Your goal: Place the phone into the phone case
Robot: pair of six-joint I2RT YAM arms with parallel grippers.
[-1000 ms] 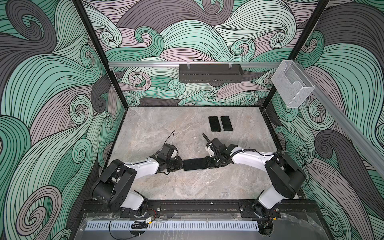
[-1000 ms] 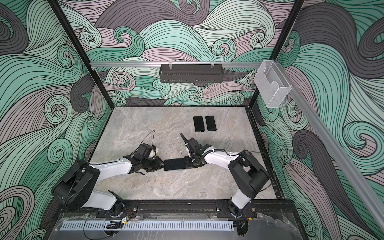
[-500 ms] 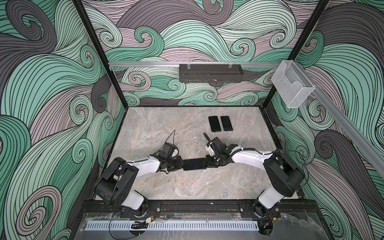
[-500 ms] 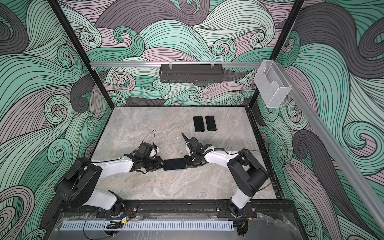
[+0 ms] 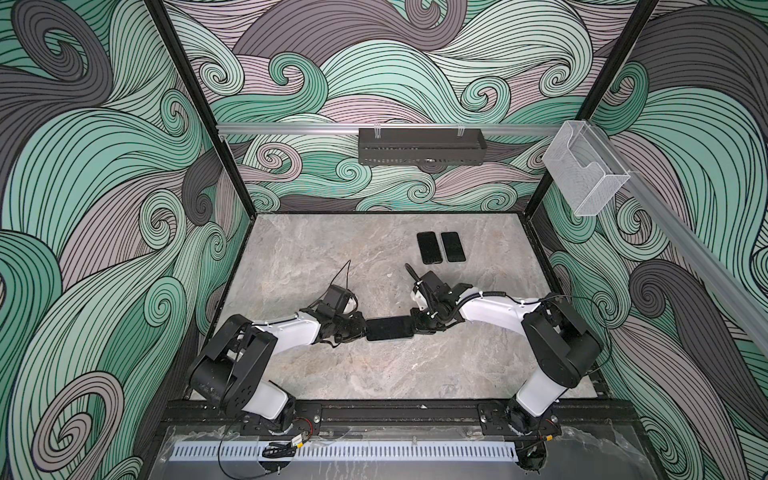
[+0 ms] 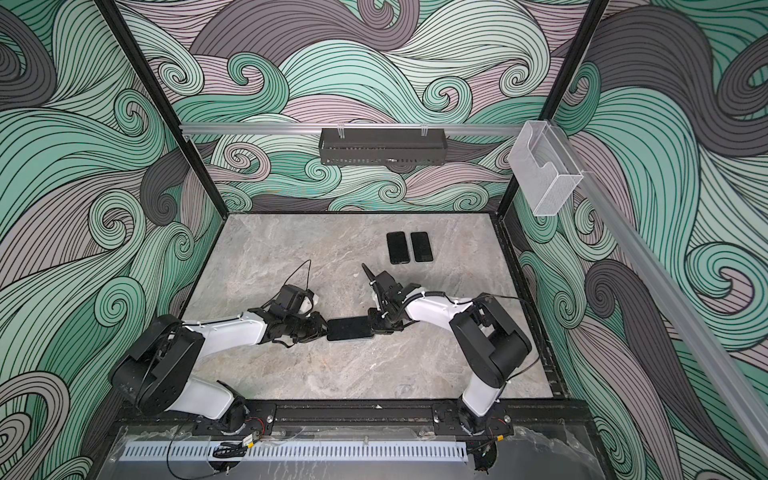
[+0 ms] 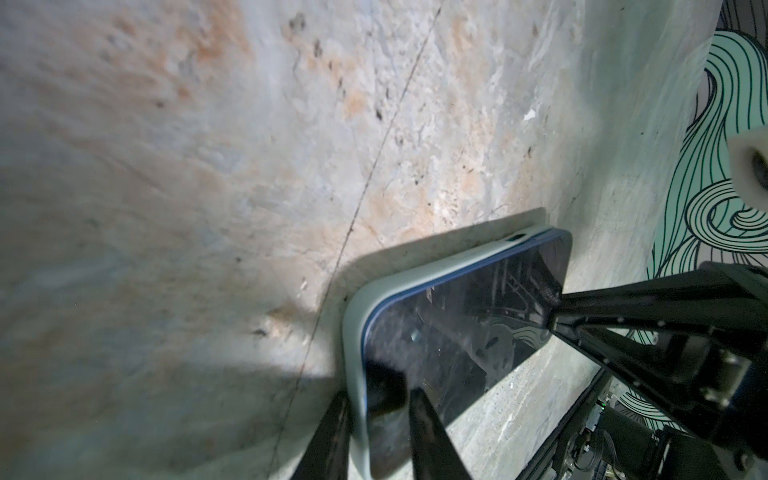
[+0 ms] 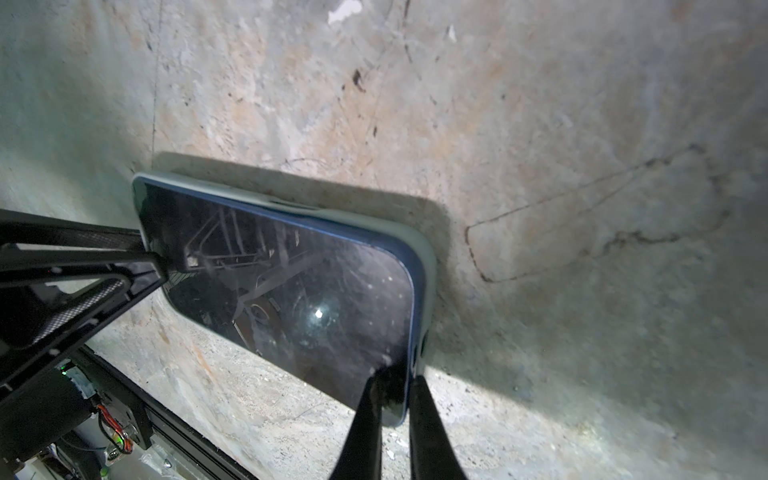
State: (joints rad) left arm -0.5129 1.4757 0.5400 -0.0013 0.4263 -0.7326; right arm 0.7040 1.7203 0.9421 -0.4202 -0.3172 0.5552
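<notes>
The phone (image 5: 388, 328) (image 6: 349, 328), with a dark screen and a blue frame, lies flat at the table's front centre in a pale grey-green phone case (image 7: 353, 332) (image 8: 426, 266). The case's rim shows along the phone's far long edge and round its ends. My left gripper (image 5: 363, 326) (image 7: 380, 419) is shut on the left end, one finger outside the case and the other finger (image 7: 432, 440) on the screen. My right gripper (image 5: 415, 326) (image 8: 395, 415) is shut on the phone's right corner, its fingers (image 8: 365, 428) nearly together.
Two more dark phones (image 5: 429, 247) (image 5: 452, 246) lie side by side at the back of the marble table (image 5: 332, 382). A black shelf (image 5: 419, 146) hangs on the back wall. A clear holder (image 5: 586, 170) is fixed to the right rail.
My right gripper has closed a little tighter on the phone's end. Both arms and the phone stay almost where they were.
</notes>
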